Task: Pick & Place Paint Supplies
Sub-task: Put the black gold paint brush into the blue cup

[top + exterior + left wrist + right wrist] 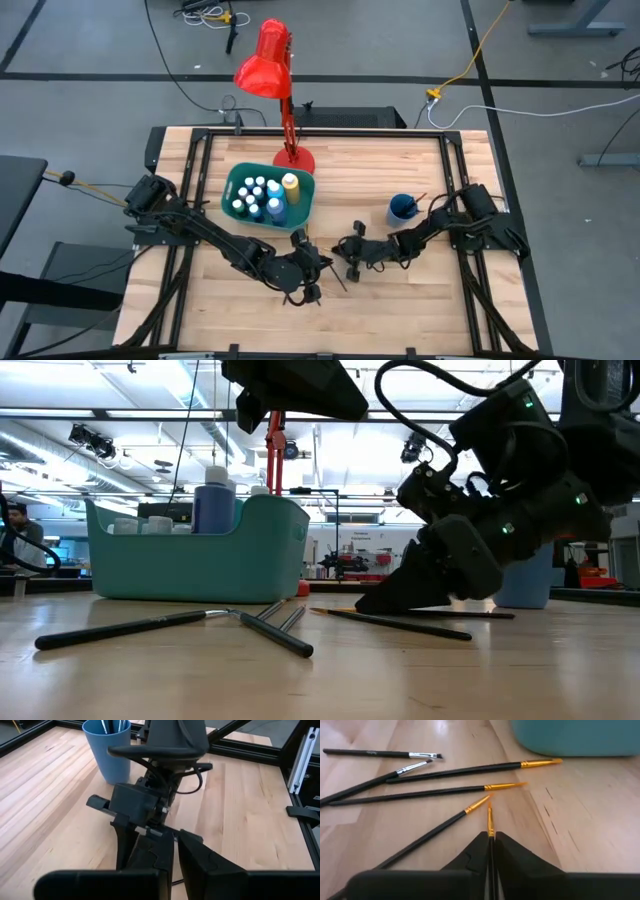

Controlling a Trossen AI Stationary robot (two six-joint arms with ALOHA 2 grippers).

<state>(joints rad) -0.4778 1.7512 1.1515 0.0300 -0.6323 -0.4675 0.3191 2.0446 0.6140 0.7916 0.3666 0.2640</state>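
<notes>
Wooden bench (420, 300) under workshop lights, grey floor around it. Right gripper (352, 262) is down at bench level, its jaws still slightly open around a thin dark-handled brush (490, 817) whose gold ferrule and tip poke out between them in the right wrist view. Landmark: teal bin (240, 180) toward the bench's back left. That brush sits just in front of the bin, tip aimed toward it. More loose brushes (455, 790) lie flat on the bench in a fan beside that one, between it and the bin; two have silver ferrules, the others gold. Left gripper (312, 292) hangs just beside the right one, in front of the bin, jaws closed with nothing seen between them; its wrist view looks straight at the right arm. Inside the bin: white-capped paint bottles (256, 198) standing upright, with a taller yellow bottle (291, 183) at the bin's right end. Blue cup (402, 209) stands to the right of the bin, well apart from it, with dark brush handles sticking out. Red desk lamp (268, 60) has its base just behind the bin. A person (18, 532) shows far off in the room in the low view.
</notes>
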